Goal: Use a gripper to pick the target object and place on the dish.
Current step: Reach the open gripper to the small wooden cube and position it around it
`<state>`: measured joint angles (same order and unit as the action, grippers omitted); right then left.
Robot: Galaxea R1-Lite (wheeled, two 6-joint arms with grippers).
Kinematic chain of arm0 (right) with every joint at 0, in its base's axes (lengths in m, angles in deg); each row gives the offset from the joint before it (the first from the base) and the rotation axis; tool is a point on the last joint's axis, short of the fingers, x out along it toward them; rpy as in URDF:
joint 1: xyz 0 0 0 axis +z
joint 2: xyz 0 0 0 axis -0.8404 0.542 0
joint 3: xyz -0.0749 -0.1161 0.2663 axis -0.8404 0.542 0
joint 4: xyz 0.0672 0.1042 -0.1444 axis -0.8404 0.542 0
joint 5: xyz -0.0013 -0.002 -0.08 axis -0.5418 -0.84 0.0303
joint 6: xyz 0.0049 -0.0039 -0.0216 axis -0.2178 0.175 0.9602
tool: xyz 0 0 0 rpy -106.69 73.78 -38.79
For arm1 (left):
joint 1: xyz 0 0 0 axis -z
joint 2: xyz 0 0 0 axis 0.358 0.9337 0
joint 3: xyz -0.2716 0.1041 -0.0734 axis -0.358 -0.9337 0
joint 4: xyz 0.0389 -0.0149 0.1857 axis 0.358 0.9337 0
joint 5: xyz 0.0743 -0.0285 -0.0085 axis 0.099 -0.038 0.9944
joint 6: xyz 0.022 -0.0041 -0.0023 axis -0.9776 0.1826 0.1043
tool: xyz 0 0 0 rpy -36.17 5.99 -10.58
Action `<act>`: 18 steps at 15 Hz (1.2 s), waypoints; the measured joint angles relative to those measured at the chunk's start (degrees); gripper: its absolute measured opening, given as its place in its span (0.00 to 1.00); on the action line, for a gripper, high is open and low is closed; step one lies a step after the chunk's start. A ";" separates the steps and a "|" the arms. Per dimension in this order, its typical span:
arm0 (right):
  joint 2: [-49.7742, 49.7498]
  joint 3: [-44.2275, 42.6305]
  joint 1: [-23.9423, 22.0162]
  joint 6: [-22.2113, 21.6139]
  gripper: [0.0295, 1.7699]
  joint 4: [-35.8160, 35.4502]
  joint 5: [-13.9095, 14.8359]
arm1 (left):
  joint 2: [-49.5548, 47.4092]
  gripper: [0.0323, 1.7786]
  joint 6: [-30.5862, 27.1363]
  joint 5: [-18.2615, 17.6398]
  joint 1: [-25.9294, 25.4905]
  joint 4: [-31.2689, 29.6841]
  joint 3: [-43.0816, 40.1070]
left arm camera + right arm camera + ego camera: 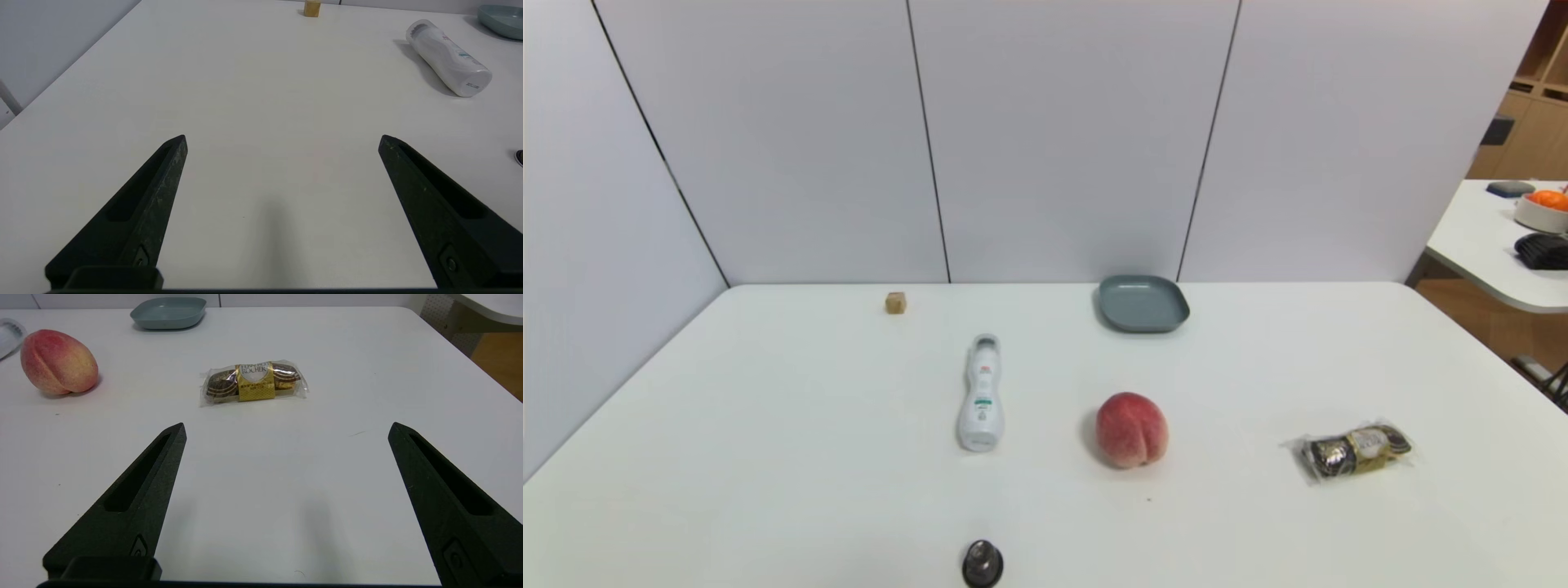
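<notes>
The tiny tan cube [896, 303] sits at the far left of the white table, close to the back wall; the left wrist view shows the cube [311, 8] far ahead. The grey-blue dish [1143, 304] lies at the far centre-right, and the dish [168, 312] also shows in the right wrist view. Neither arm appears in the head view. My left gripper [282, 141] hangs open over bare table near the front left. My right gripper [287, 428] is open too, short of the chocolate pack, with nothing between its fingers.
A white bottle [981, 394] lies on its side mid-table between cube and dish. A red-pink peach [1131, 430] sits at the centre and a gold-wrapped chocolate pack [1356, 450] to its right. A dark round knob [983, 563] is at the front edge. Another table [1499, 245] stands at the far right.
</notes>
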<state>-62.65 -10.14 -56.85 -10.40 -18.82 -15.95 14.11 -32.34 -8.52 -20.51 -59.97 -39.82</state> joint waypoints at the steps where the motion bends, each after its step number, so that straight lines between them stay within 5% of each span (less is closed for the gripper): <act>1: 0.00 0.00 0.00 0.00 0.97 0.00 0.00 | 0.00 0.95 -0.02 0.00 0.00 0.04 0.00; 10: 0.00 0.00 0.00 -0.02 0.97 0.00 -0.02 | 4.58 0.95 -0.83 -0.96 -0.02 2.73 3.17; 18: 0.00 0.00 0.00 0.00 0.97 -0.02 -0.02 | 35.19 0.95 -8.67 -4.51 0.33 13.15 27.09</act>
<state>-62.65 -10.14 -56.85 -10.40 -18.84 -15.97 49.30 -41.01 -13.03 -20.18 -46.81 -12.73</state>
